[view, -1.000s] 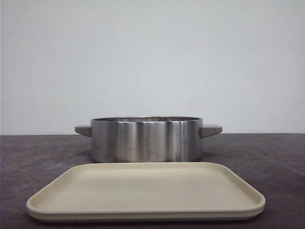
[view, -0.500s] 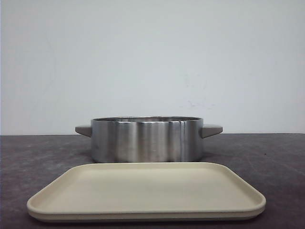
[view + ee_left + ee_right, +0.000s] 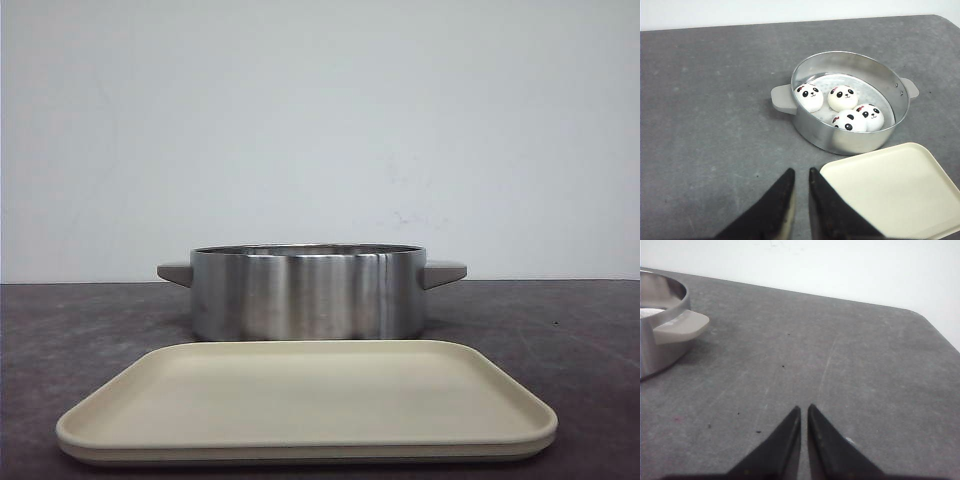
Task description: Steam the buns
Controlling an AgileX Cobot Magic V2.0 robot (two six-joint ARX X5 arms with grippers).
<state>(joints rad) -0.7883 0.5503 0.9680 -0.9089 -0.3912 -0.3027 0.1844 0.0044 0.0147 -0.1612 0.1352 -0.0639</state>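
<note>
**A:** where's everything sitting right now?

**B:** nearest me is the cream tray (image 3: 306, 400), nothing on it; just behind it stands the steel pot (image 3: 307, 293) with its grey handles (image 3: 783, 98); all four buns (image 3: 840, 107) are inside, panda faces up, bunched together

**A:** and your grippers?

**B:** left gripper (image 3: 801, 173) is clenched on nothing, tips nearly touching, above the grey table (image 3: 710, 110) beside the tray; right gripper (image 3: 804, 410) likewise, off to the pot's right

White buns (image 3: 842, 97) with black panda faces sit in a silver steamer pot (image 3: 850, 140), beside a cream tray (image 3: 900, 190) on the grey worktop (image 3: 705, 115).
</note>
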